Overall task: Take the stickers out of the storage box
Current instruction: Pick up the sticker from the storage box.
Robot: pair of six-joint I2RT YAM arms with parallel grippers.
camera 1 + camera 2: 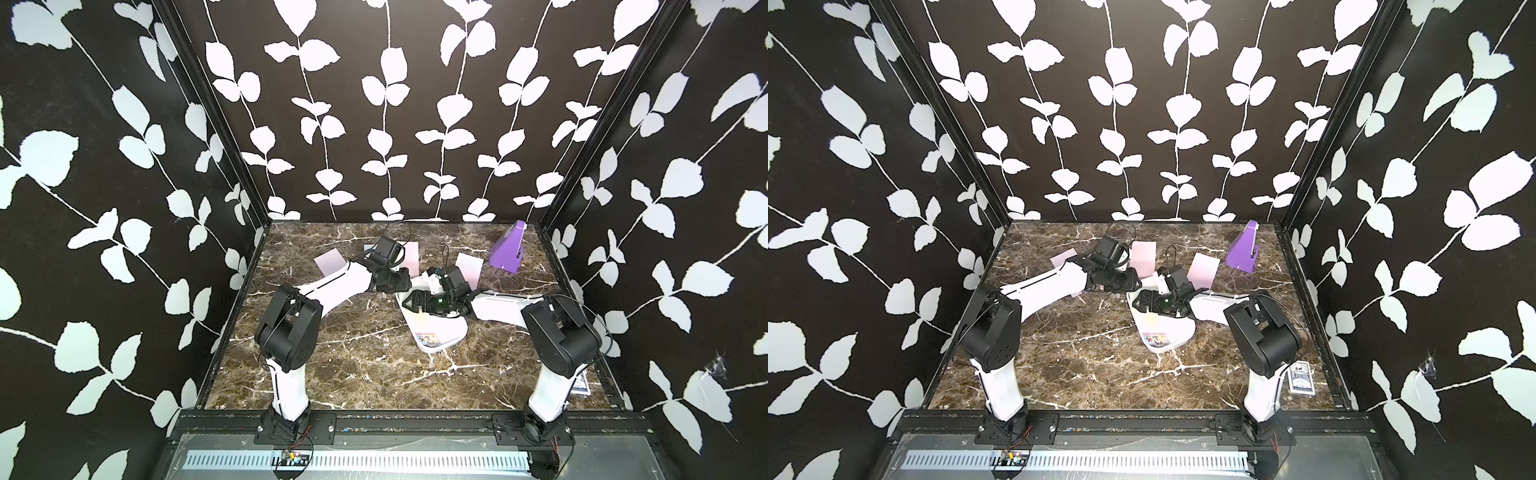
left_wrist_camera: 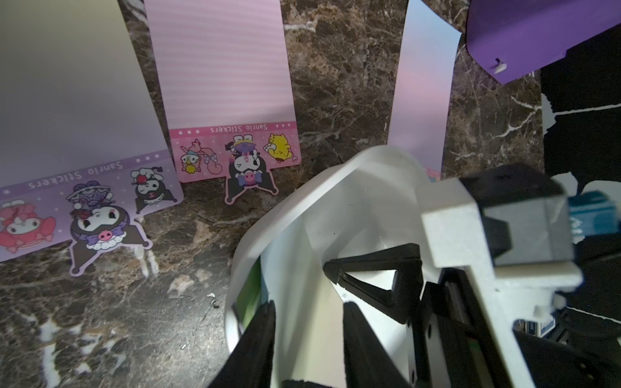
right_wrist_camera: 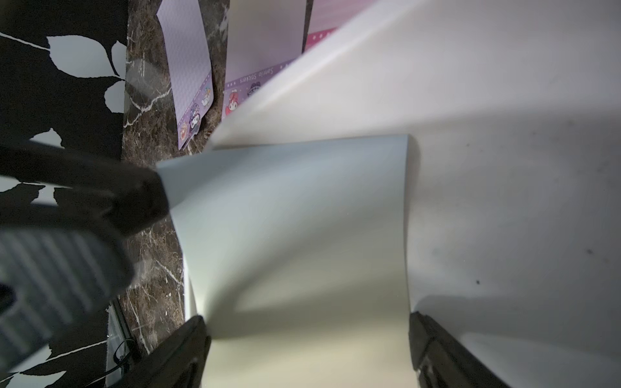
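In both top views the storage box lay just right of the middle of the table, its long axis running from 11 to 5 o'clock. A pale sheet was in it, with its cartoon end at the 5 o'clock end. The right gripper, its arm stretched in from 3 o'clock, hung over the box's middle. The left gripper, its arm in from 9 o'clock, sat at the box's 11 o'clock end. Out on the table lay a checked lilac sticker at 11 o'clock, a pink sticker at 12 and a lilac-pink sticker at 1. A purple wedge stood at 2 and a playing card box lay at 4.

The left wrist view showed the left gripper's fingers partly spread inside the box's end. The pale sheet's face filled the gap between them, and nothing was pinched. A plain lilac sticker lay flat beside the pink one.

In the right wrist view the right gripper's jaws stood spread wide, straddling the bowed sheet, a finger beside each long edge. One of the left gripper's fingers touched the sheet's free corner, which reached past the box's rim
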